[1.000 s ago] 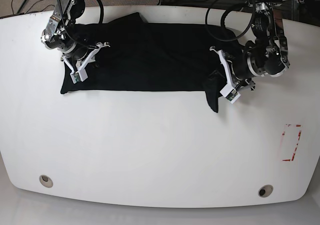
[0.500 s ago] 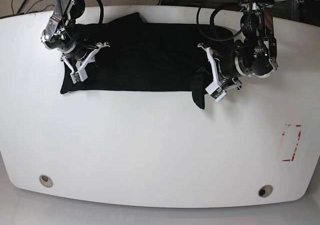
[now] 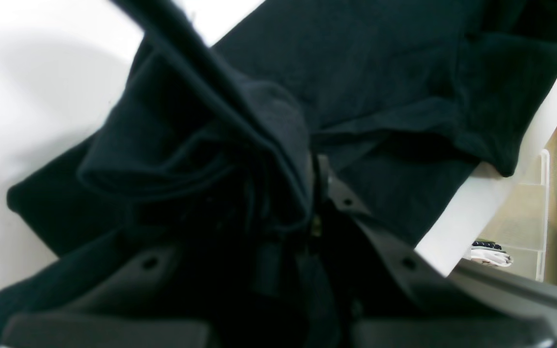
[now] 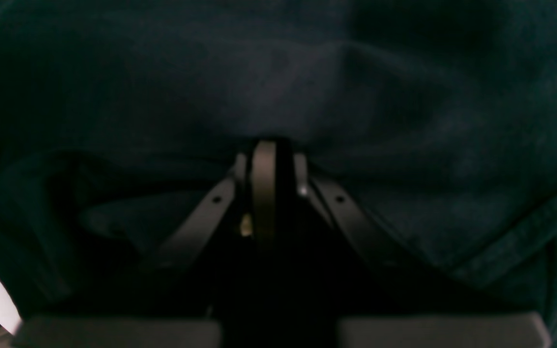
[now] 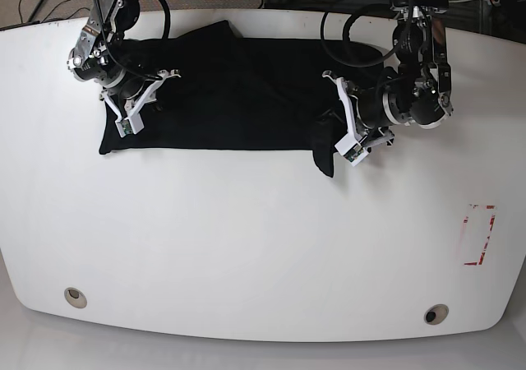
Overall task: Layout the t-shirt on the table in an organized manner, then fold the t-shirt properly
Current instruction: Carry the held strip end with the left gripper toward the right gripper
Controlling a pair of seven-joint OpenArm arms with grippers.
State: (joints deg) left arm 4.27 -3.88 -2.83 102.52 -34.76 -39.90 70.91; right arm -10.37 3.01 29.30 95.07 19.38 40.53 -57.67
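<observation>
The black t-shirt [image 5: 238, 90] lies as a long folded band across the far half of the white table [image 5: 246, 238]. At the band's right end my left gripper [image 5: 341, 133] is shut on a bunch of the fabric, and a dark flap hangs from it down to the table. The left wrist view shows the t-shirt [image 3: 380, 72] gathered into folds at the left gripper [image 3: 313, 193]. My right gripper [image 5: 134, 107] is held up over the band's left end. In the right wrist view its fingers [image 4: 264, 150] are closed together in the cloth [image 4: 307, 87].
Two round grommet holes [image 5: 76, 297] [image 5: 436, 313] sit near the front edge, and a red-outlined rectangle [image 5: 479, 235] is at the right. Cables run behind the table's far edge. Past the table edge a clear container [image 3: 525, 227] stands on the floor.
My left gripper has carried the t-shirt's right end leftward over the band, and the hanging flap came with it. The right arm has not moved.
</observation>
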